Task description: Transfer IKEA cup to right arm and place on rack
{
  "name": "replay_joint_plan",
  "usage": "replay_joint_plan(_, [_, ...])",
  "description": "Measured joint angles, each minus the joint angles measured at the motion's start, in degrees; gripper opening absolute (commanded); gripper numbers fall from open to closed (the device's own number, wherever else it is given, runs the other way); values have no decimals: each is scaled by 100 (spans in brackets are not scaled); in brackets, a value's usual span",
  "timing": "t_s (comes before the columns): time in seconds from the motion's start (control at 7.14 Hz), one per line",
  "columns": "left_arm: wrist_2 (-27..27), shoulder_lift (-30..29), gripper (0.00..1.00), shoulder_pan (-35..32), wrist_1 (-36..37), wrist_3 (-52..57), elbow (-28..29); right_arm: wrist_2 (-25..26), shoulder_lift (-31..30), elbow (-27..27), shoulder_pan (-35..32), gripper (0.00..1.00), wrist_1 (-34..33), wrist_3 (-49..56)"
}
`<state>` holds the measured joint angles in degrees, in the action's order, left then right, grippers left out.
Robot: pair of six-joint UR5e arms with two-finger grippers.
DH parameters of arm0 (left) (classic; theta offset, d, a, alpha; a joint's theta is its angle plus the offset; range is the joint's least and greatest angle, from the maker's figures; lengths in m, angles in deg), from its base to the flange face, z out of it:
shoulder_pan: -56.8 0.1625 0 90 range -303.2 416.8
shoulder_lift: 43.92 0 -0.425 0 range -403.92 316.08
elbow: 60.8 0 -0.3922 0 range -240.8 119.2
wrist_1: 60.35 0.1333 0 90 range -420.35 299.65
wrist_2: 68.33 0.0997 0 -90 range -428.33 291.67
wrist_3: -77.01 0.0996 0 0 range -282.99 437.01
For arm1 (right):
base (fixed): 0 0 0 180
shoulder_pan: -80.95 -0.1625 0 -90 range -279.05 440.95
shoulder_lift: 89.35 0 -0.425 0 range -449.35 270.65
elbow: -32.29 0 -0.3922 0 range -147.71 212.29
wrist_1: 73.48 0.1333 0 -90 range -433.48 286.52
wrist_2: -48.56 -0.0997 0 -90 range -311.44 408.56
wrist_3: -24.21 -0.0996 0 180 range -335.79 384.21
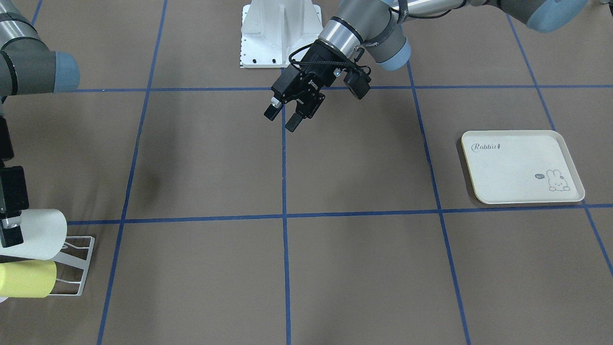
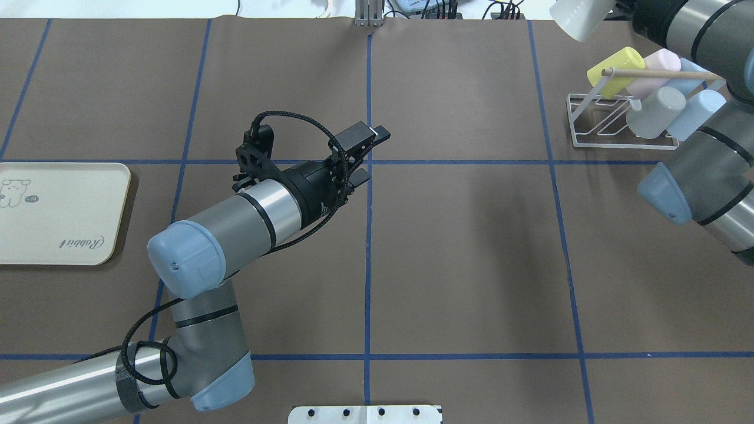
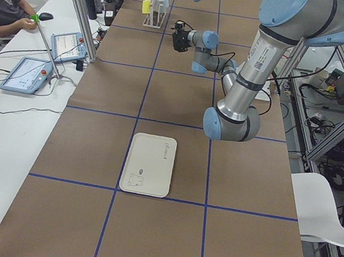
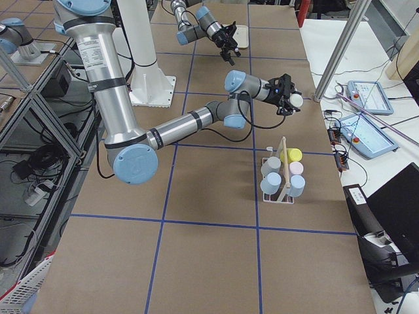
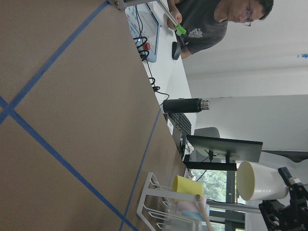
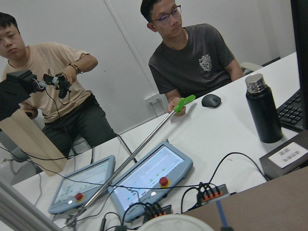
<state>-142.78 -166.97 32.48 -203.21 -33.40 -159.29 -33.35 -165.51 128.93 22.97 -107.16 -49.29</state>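
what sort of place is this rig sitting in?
Probably a robotics lab workcell: left arm and right arm over a brown table gridded in blue tape, two operators seated at a white bench alongside, and touchscreen pendants with red stop buttons.

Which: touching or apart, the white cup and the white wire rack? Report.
Apart. The exterior right view shows a wide gap between the white cup and the white wire rack.
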Motion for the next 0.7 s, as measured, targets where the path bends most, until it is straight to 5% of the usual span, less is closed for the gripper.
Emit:
replay_joint_plan(0.42, [-544, 34, 100, -276, 1574, 477, -578, 398, -567, 75, 38, 0, -256, 1215])
replay_joint_plan(0.7, [-601, 78, 100, -297, 1810, 563, -685, 429, -791, 132, 259, 0, -289, 1343])
